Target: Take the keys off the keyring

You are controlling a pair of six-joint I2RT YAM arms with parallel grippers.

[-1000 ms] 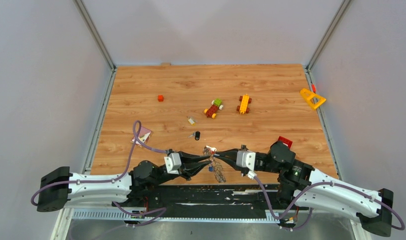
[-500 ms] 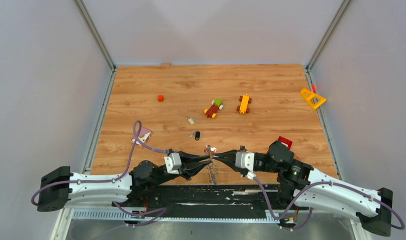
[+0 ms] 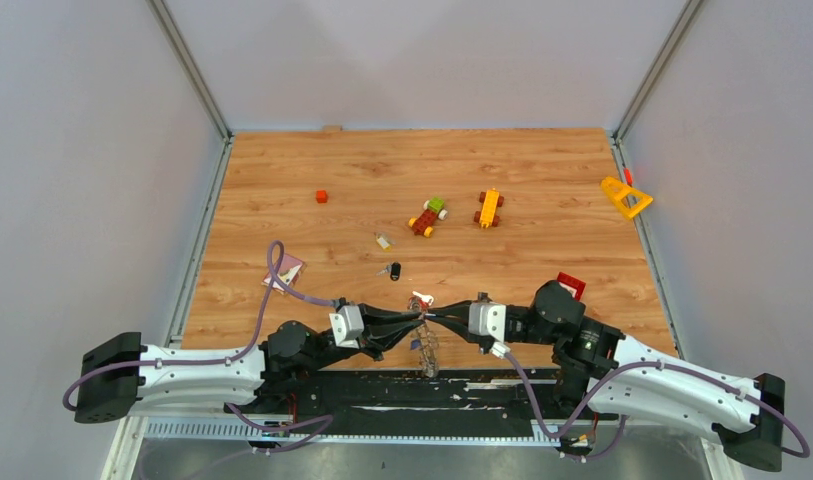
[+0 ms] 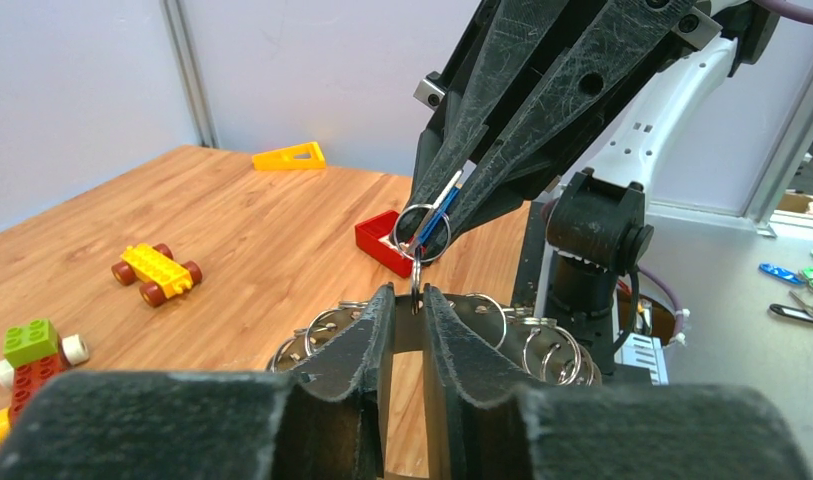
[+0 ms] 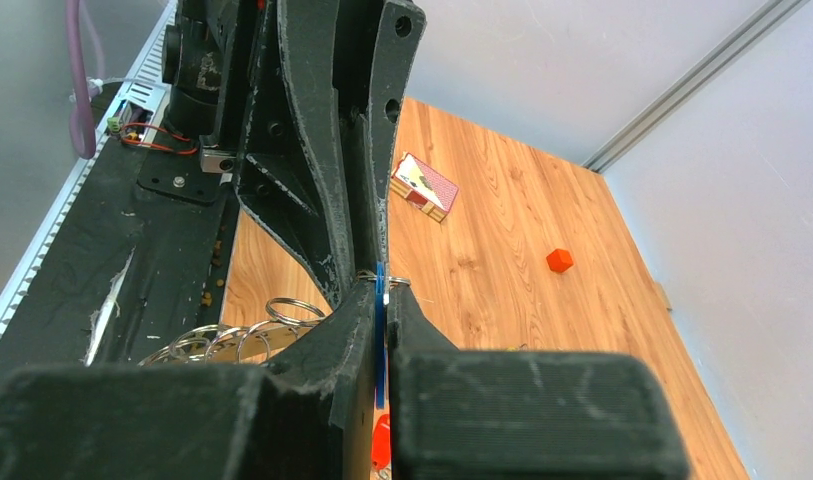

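My two grippers meet tip to tip near the table's front edge. The left gripper is closing on the keyring, a flat metal ring with several small wire loops on its rim, which hangs below the fingertips. The right gripper is shut on a blue key that hangs on a small loop joined to the keyring. A red key sits at the same joint. A black key and another small key lie loose on the table.
Two toy block vehicles stand mid-table. A small red cube is at the far left, a card at the left, a red block by the right arm and a yellow triangle at the right edge.
The hanging keyring has swung left from under the right gripper to straight below the fingertips. The right gripper has shifted slightly left. The left gripper has closed further; the right grip is unchanged.
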